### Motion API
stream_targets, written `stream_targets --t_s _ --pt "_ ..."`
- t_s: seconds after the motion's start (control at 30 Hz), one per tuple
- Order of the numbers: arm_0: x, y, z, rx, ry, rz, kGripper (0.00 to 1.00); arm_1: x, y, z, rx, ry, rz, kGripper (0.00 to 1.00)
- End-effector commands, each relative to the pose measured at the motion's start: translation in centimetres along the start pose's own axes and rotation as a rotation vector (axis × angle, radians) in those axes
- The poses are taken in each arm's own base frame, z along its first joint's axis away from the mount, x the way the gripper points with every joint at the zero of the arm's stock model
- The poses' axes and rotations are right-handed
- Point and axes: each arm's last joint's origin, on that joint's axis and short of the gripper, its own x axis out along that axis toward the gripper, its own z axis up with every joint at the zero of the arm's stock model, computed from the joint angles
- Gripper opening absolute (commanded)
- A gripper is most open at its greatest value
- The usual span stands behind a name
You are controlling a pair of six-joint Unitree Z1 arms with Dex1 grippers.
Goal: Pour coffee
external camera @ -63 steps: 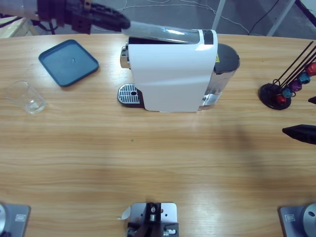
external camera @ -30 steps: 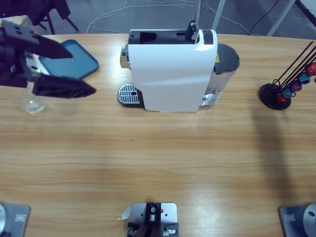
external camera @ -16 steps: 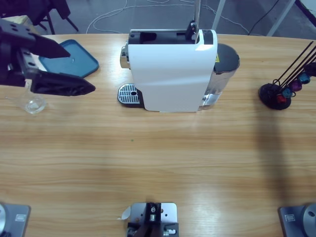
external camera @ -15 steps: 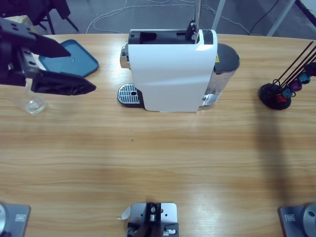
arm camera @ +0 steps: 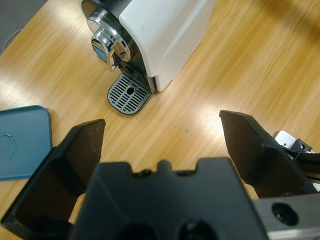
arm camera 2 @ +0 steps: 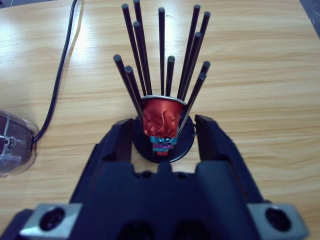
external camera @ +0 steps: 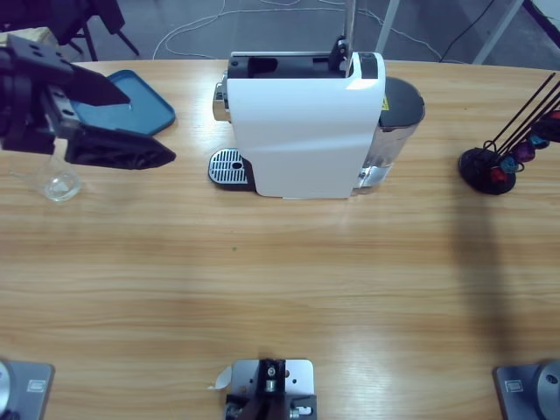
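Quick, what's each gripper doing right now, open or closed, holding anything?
Left gripper: open, holding nothing, above the table near the coffee machine.
Right gripper: open, jaws either side of the red capsule on the capsule rack, not gripping it.

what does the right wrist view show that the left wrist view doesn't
Only the right wrist view shows the capsule rack with a red capsule between the open right gripper jaws, plus a black cable. Only the left wrist view shows the coffee machine's white body and drip tray, the blue tray and the open left gripper. Both show the wooden table.
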Motion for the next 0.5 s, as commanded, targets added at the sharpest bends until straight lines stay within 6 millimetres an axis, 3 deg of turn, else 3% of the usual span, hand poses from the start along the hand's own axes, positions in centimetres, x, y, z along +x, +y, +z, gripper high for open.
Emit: stream_targets --t_s 0.03,0.1,0.17,0.5 --pt "1.75 -0.12 -0.10 -0.013 0.043 0.000 1.000 0.78 -0.28 -1.10 0.005 0.040 -0.015 0.342" --pt "1.79 -0.12 -0.03 -0.014 0.043 0.000 1.000 0.84 -0.29 -1.14 0.004 0.044 -0.017 0.327" --pt "1.78 -0.11 0.12 -0.015 0.039 -0.001 1.000 0.84 -0.32 -1.10 0.002 0.042 -0.022 0.224" --pt "1.69 -0.10 0.37 -0.025 0.032 -0.003 1.000 0.75 -0.34 -0.96 0.004 0.039 -0.028 0.168"
